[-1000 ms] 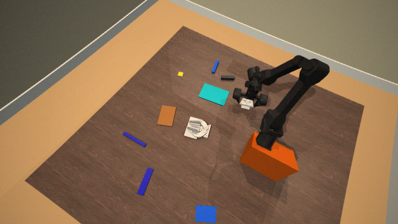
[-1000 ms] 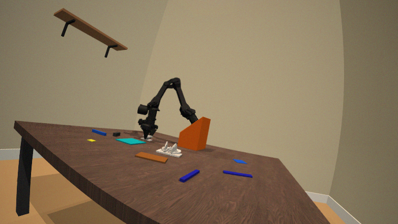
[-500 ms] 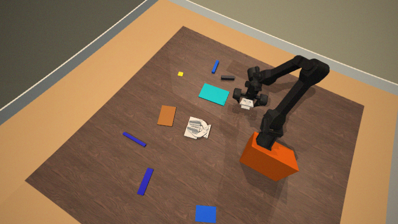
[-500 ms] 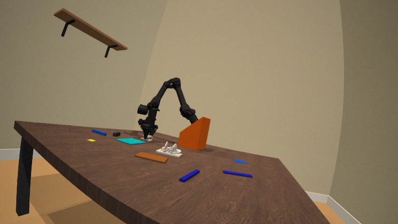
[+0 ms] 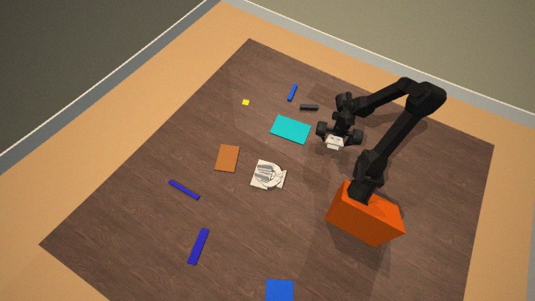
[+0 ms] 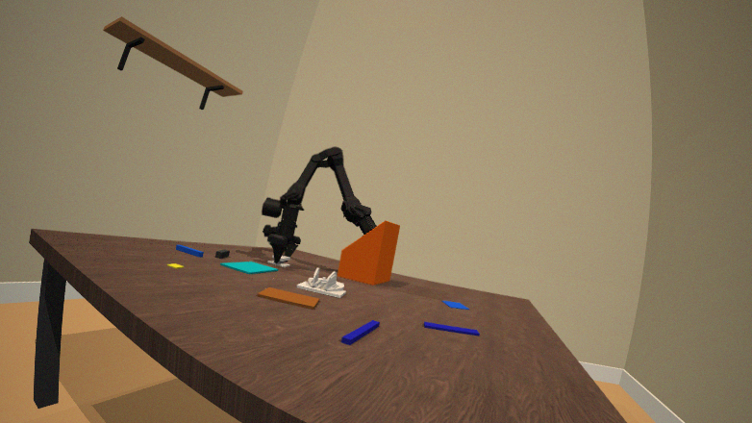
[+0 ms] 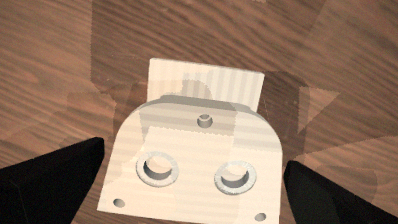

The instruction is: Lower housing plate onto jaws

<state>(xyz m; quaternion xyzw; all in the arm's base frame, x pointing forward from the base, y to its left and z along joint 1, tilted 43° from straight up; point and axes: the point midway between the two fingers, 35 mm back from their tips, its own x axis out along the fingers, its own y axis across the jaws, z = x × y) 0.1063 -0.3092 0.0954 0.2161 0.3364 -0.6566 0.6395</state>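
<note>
White housing plate (image 5: 334, 139) (image 6: 281, 260) (image 7: 200, 142), under the arm's hand and well apart from the white claw base (image 5: 258, 183) (image 6: 336, 292). Not on the jaw stubs. In the wrist view, two big holes with rings, three small holes, and two round corners. Past its round-cornered side, a pale flat piece (image 5: 332, 144) (image 6: 281, 264) (image 7: 200, 82), partly hidden by the plate.

Around the plate, the gripper (image 5: 336, 141) (image 6: 283, 259) (image 7: 196, 158), spread wide, with a black finger at each side and no pinch. Pointing down, at the end of the bent black arm (image 5: 396, 138) (image 6: 341, 176). At the arm's other end, a big orange block (image 5: 358, 220) (image 6: 367, 260).

On the claw base, two pointy jaws, tips up.

Near the gripper, a flat teal slab (image 5: 290, 129) (image 6: 249, 267). Past that, a short black bar (image 5: 308, 107) (image 6: 222, 253), a bright blue bar (image 5: 292, 92) (image 6: 188, 251) and a little yellow square (image 5: 245, 102) (image 6: 175, 265).

Near the claw base, a brown-orange slab (image 5: 227, 158) (image 6: 288, 297). Farther out, one dark blue bar (image 5: 183, 189) (image 6: 361, 332), another dark blue bar (image 5: 198, 246) (image 6: 451, 329) and a flat blue square (image 5: 279, 290) (image 6: 455, 305). All on the brown wooden table (image 5: 149, 209) (image 6: 473, 379).

High on the wall, a wooden shelf (image 6: 173, 58).
</note>
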